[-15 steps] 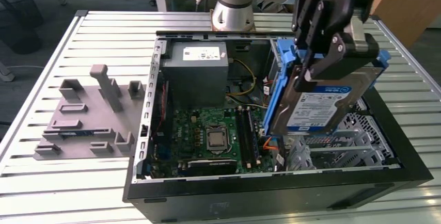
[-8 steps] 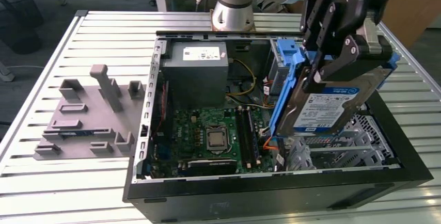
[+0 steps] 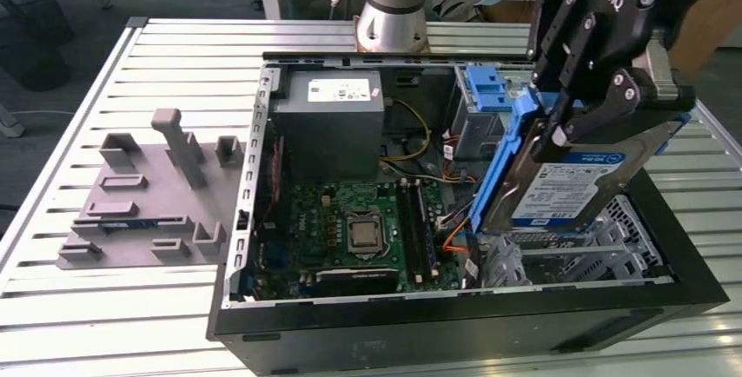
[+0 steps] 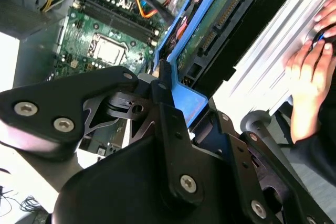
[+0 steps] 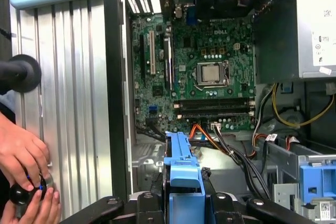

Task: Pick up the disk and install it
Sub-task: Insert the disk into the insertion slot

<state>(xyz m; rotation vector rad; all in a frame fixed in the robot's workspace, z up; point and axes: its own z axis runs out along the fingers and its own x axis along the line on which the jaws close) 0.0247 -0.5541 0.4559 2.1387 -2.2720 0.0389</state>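
Currently, one hand (image 3: 606, 134) grips one tilted disk (image 3: 571, 193) above one open computer case (image 3: 464, 312).

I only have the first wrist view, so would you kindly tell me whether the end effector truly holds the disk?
Observer: Yes; in the exterior view the end effector is shut on the disk, held on edge.
Operator: Where is it over the case?
Observer: Above the metal cage at the exterior view's right.
Operator: Anything beside the case?
Observer: A grey fixture on the table, at the exterior view's left.
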